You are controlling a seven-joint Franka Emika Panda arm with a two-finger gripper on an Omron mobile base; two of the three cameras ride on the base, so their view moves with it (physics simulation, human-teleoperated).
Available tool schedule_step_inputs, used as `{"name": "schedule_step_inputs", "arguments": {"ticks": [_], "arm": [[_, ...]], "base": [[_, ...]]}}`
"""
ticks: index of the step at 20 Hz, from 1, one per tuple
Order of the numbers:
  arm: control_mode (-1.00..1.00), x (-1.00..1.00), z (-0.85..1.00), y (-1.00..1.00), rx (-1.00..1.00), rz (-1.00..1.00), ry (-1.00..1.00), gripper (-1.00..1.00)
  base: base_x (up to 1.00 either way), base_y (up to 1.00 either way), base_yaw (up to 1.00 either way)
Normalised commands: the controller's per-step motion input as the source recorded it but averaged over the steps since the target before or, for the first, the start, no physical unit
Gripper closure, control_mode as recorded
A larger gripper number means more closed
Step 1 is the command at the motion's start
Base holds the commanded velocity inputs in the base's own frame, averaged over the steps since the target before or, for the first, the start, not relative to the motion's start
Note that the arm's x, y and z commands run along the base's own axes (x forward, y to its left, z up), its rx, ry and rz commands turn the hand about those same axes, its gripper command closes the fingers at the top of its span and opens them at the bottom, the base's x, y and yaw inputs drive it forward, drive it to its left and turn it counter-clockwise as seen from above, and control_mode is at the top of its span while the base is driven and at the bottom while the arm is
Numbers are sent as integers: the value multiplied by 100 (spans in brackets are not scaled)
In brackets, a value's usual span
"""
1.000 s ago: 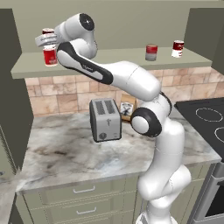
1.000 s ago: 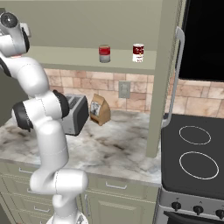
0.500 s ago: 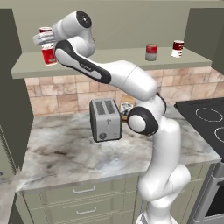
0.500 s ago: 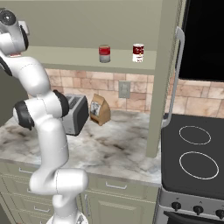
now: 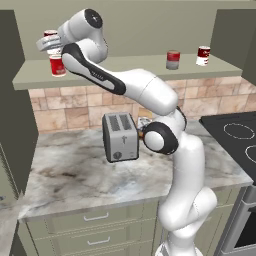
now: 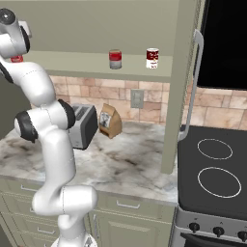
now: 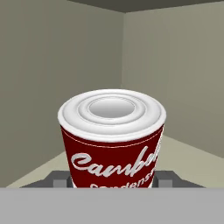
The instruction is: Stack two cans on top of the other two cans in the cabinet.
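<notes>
Can [image 7: 112,135] | rigid, smooth-sided, likely light and slippery | gripper [image 7: 113,178] clamped across its lower sidewall | held above red can [image 5: 57,65] in cabinet [image 5: 125,67]

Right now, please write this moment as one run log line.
gripper: jaws shut on soup can | position: above all-red can, shelf left end | not yet stacked | other two cans on shelf, right
</notes>
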Motion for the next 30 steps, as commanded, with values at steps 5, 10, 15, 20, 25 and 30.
{"name": "schedule_step_inputs", "arguments": {"ticks": [5, 10, 15, 20, 25, 30], "arm": [[-100, 0, -5, 0, -1, 0, 0, 100], [-100, 0, -10, 0, 0, 0, 0, 100], [-100, 2, -12, 0, 0, 0, 0, 100], [-100, 7, -11, 0, 0, 0, 0, 100], [-100, 8, -3, 0, 0, 0, 0, 100], [-100, 5, 0, 0, 0, 0, 0, 100]], "base": [[0, 0, 0], [0, 0, 0], [0, 0, 0], [0, 0, 0], [0, 0, 0], [0, 0, 0]]}}
